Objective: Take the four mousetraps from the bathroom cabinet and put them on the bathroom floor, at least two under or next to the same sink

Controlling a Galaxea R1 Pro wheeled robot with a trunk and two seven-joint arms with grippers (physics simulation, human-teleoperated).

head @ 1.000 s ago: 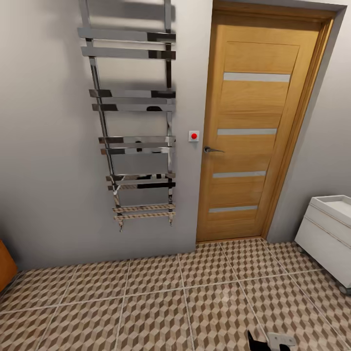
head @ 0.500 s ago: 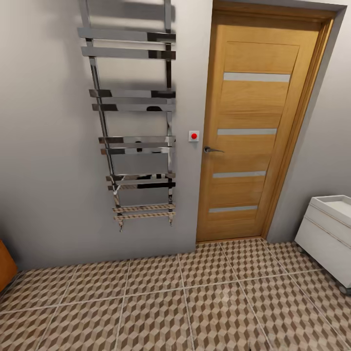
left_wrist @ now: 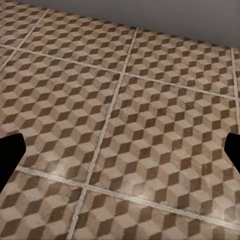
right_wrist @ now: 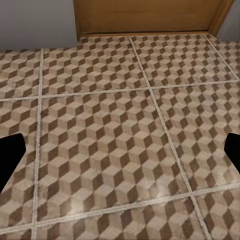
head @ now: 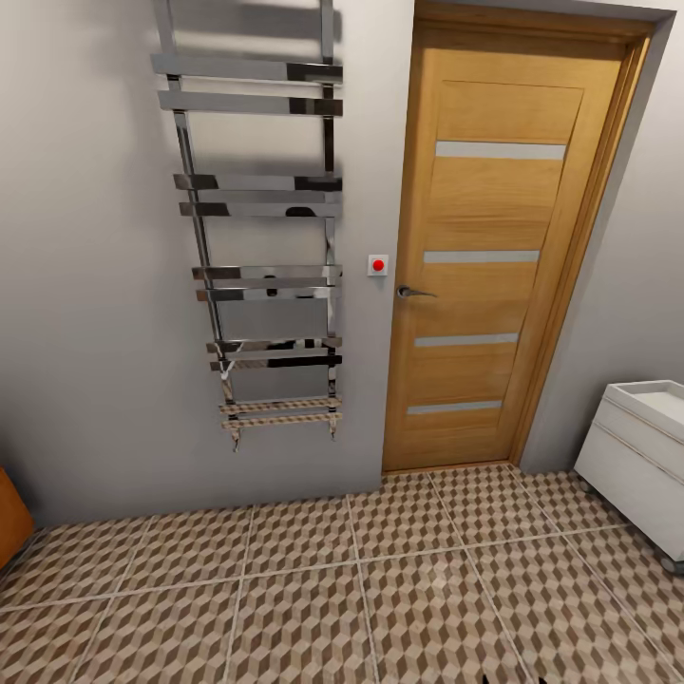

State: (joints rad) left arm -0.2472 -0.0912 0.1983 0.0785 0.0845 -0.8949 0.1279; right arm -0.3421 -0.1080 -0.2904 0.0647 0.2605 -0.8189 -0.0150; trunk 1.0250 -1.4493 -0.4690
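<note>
The mousetraps are out of view. A sliver of the orange-brown cabinet [head: 11,518] shows at the head view's left edge. At the right edge the white sink [head: 655,404] sits on its white drawer unit [head: 632,475]. The cube-patterned bathroom floor [head: 380,589] spreads in front of me. My left gripper [left_wrist: 120,155] hangs open over bare tiles, its dark fingertips [left_wrist: 10,152] far apart. My right gripper [right_wrist: 120,155] is open too, over tiles [right_wrist: 115,130] in front of the door, with nothing between its fingers [right_wrist: 10,152].
A shut wooden door [head: 494,247] with a chrome handle stands straight ahead, its foot [right_wrist: 145,15] in the right wrist view. A chrome towel rail [head: 261,237] hangs on the grey wall to its left. A red button [head: 378,265] sits beside the door.
A black and whitish gripper part at the bottom edge of the head view has sunk down past that edge. The room and the camera have not shifted.
</note>
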